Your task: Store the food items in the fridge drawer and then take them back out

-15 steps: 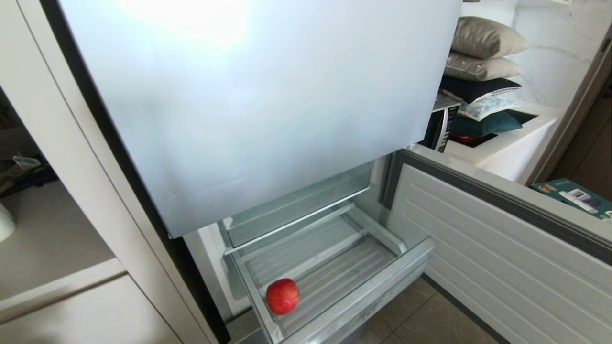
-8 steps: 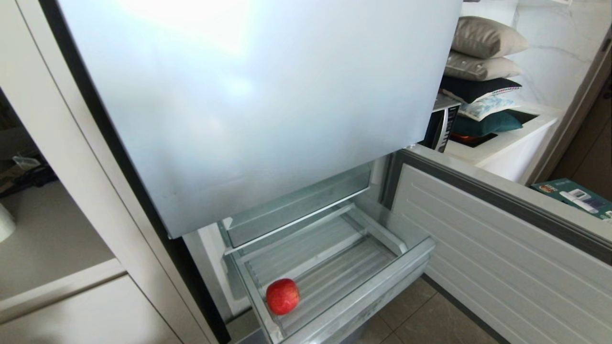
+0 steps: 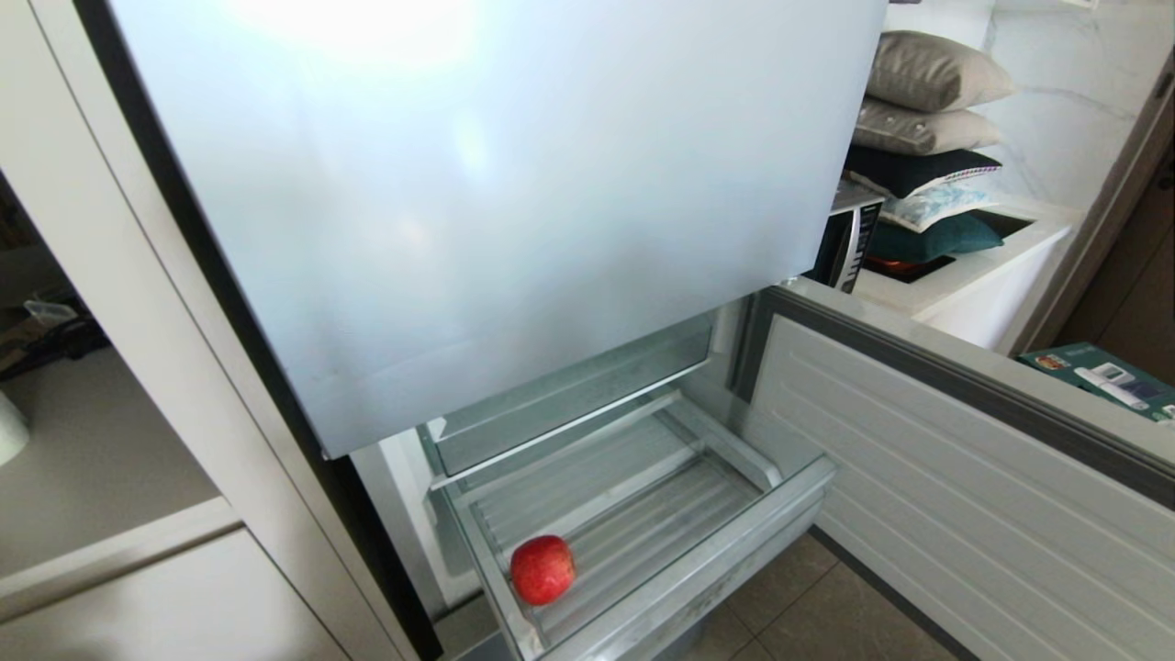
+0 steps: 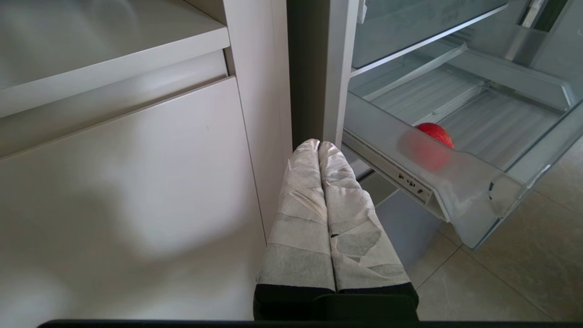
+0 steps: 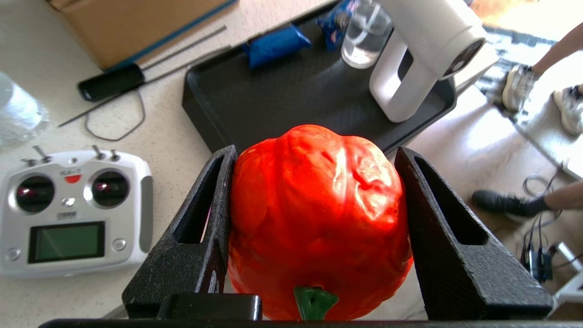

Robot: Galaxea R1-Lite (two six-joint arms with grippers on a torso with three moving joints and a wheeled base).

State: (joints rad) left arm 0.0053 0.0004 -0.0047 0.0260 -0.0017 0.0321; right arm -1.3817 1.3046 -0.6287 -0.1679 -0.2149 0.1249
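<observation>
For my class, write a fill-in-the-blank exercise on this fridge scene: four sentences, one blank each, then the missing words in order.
1. The only food in the drawer is a red ____.
2. The right gripper is shut on an orange ____.
3. The left gripper hangs beside the fridge with its jaws ____.
4. On the counter below the right gripper, left of the black tray, lies a white remote ____.

Missing words: apple; pepper; shut; controller
</observation>
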